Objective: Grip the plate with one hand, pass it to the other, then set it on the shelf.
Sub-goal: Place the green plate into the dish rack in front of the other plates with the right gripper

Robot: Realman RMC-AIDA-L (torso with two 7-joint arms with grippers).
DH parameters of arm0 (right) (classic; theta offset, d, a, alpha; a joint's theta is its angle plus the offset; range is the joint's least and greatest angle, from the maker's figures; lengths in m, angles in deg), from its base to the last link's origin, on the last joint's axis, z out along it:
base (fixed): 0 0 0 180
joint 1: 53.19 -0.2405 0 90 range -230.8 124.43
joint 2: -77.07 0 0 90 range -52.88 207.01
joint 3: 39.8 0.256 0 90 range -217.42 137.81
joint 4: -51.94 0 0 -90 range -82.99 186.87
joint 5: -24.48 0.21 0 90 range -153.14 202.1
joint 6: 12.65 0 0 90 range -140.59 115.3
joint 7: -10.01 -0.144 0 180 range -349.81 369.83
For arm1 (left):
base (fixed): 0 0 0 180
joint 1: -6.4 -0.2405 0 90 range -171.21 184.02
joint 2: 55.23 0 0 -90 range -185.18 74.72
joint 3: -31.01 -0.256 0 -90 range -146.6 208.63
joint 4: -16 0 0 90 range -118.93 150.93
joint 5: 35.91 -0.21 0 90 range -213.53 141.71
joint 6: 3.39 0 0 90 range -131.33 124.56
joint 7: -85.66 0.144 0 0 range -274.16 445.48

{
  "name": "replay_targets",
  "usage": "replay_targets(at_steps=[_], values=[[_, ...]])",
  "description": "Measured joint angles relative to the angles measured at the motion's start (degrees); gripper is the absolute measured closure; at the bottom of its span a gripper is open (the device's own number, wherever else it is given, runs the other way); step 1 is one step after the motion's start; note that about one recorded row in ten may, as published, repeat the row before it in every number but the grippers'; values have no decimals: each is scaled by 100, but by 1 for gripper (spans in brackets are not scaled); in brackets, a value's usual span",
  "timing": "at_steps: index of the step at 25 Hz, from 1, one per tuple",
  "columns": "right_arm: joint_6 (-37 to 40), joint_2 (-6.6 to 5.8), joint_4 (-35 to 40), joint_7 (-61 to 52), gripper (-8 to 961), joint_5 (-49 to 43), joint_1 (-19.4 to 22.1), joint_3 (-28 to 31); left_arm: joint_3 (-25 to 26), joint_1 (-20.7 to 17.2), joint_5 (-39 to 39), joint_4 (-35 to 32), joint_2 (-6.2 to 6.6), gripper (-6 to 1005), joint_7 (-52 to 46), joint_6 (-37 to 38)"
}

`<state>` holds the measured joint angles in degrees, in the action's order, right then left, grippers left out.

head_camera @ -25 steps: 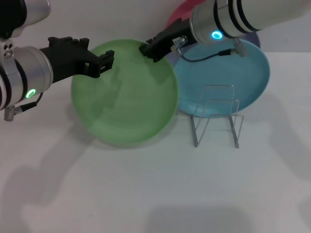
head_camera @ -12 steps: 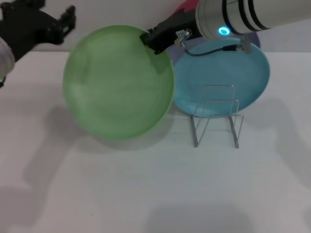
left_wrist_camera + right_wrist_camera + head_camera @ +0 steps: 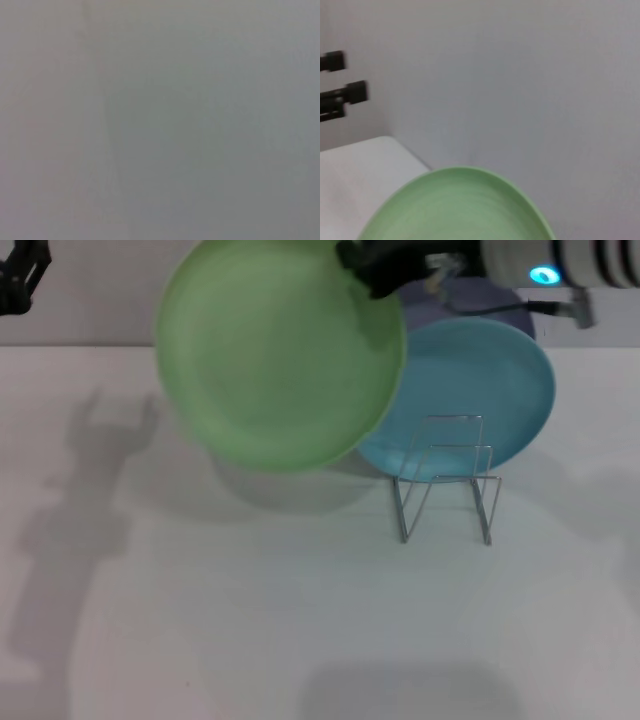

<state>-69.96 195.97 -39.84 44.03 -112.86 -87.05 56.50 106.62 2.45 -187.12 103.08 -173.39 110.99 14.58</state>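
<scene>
The light-green plate (image 3: 280, 355) hangs in the air at the back, left of the wire shelf (image 3: 446, 478). My right gripper (image 3: 372, 268), on the cuff with the blue ring, is shut on the plate's upper right rim. The plate's rim also fills the low part of the right wrist view (image 3: 460, 205). My left gripper (image 3: 22, 275) is at the far upper left edge of the head view, apart from the plate, with open fingers; it also shows far off in the right wrist view (image 3: 342, 92). The left wrist view shows only blank grey.
A turquoise-blue plate (image 3: 490, 390) lies behind the shelf on the white table (image 3: 300, 620). A lavender plate (image 3: 500, 315) peeks out behind it. The wall stands at the back.
My right gripper has lifted the green plate up and to the right. My left gripper has drawn back up and left, away from the plate.
</scene>
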Motion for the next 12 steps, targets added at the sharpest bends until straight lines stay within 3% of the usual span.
replay_targets(at_steps=[6, 12], values=[[473, 10, -1063, 738, 916, 660, 1146, 1, -74, 123, -37, -1136, 3, 251, -570, 1265], [1280, 20, -1299, 2835, 916, 2926, 2515, 13, -87, 366, -43, -2125, 3, 170, -1117, 2063]])
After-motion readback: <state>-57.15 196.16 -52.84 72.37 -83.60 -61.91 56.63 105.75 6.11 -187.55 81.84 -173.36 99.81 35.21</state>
